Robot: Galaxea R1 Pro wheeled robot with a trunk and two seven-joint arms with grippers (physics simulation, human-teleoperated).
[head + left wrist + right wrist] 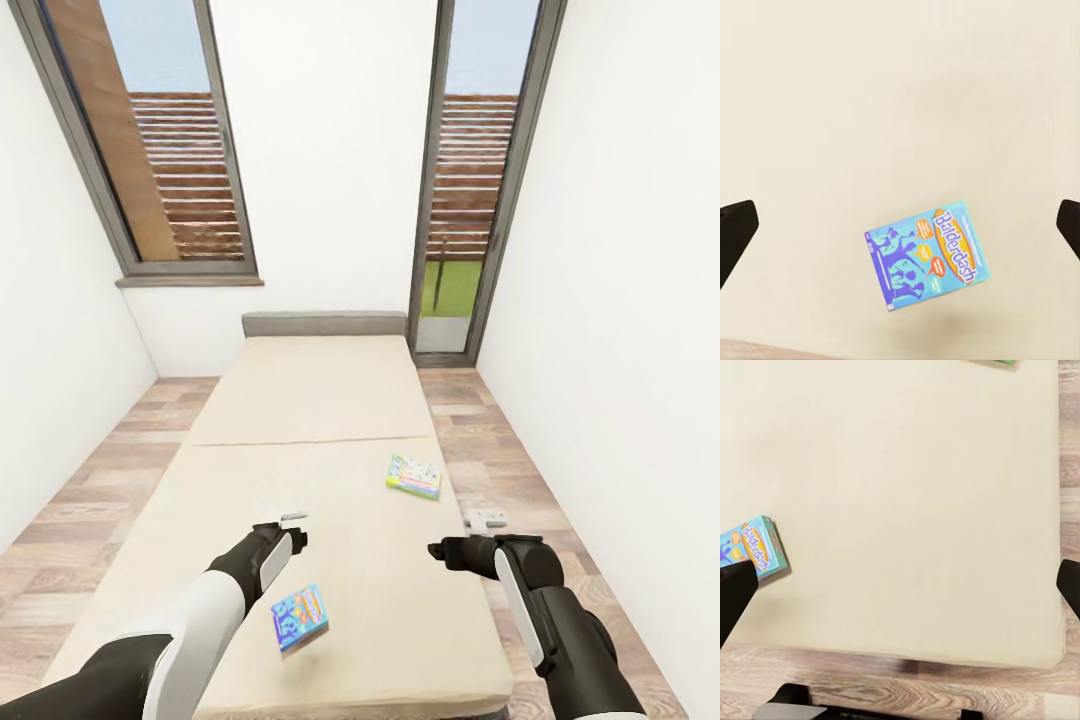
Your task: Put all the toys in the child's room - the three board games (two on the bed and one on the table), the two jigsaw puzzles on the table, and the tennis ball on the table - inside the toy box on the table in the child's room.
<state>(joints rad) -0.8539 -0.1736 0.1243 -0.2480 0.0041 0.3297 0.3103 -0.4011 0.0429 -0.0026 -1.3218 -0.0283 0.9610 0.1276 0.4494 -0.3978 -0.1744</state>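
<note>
Here both end effectors, left (296,528) and right (470,535), hang released over the bed (330,400); a blue game box (299,617) lies near its foot, a green one (414,476) toward its middle.

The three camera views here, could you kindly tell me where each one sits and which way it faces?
Head view: looks forward and down over the bed; both forearms, left gripper and right gripper show.
Left wrist view: above the mattress, facing down on the blue Balderdash box; dark fingertips at the edges.
Right wrist view: faces down over the bed's foot end and floor.
All three share the Balderdash box.
</note>
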